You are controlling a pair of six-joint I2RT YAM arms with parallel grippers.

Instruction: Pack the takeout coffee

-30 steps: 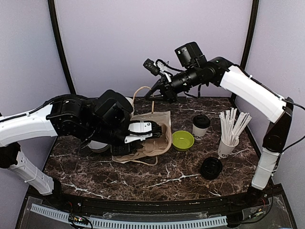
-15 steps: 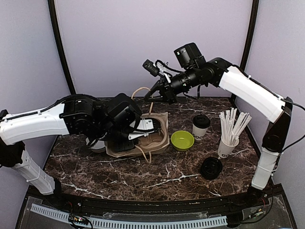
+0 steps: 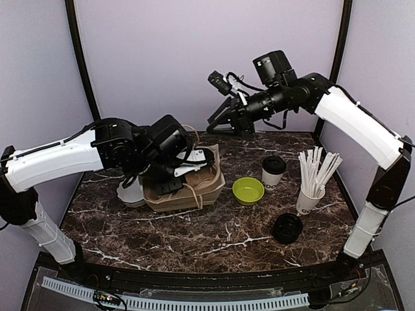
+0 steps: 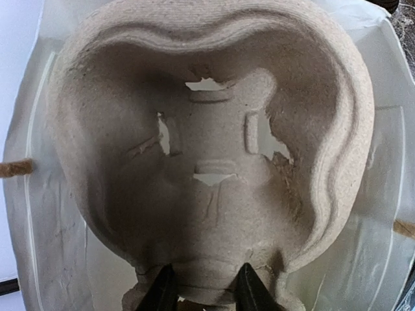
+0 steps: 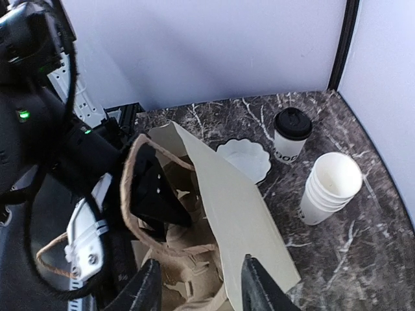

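Observation:
One takeout coffee (image 3: pixel 273 170), a white cup with a black lid, stands right of the green bowl. Another takeout coffee (image 5: pixel 292 133) stands beyond the brown paper bag (image 3: pixel 194 193) in the right wrist view. My left gripper (image 4: pixel 204 295) is shut on the rim of a pulp cup carrier (image 4: pixel 214 129), which it holds down inside the bag. The carrier's cup wells are empty. My right gripper (image 3: pixel 219 124) hangs open above the bag's mouth, touching nothing. In its own view the right gripper (image 5: pixel 201 288) looks down on the bag's flap (image 5: pixel 240 207) and rope handle (image 5: pixel 130 194).
A lime-green bowl (image 3: pixel 249 190) sits right of the bag. A white cup of long white sticks (image 3: pixel 310 189) stands at the right, with a black lid (image 3: pixel 287 228) in front of it. Left of the bag are a stack of white cups (image 5: pixel 331 188) and a scalloped white dish (image 5: pixel 243 159).
My right gripper has opened, let go of the bag's handle and drawn up and to the right. The bag has settled lower. My left arm has moved the carrier further back.

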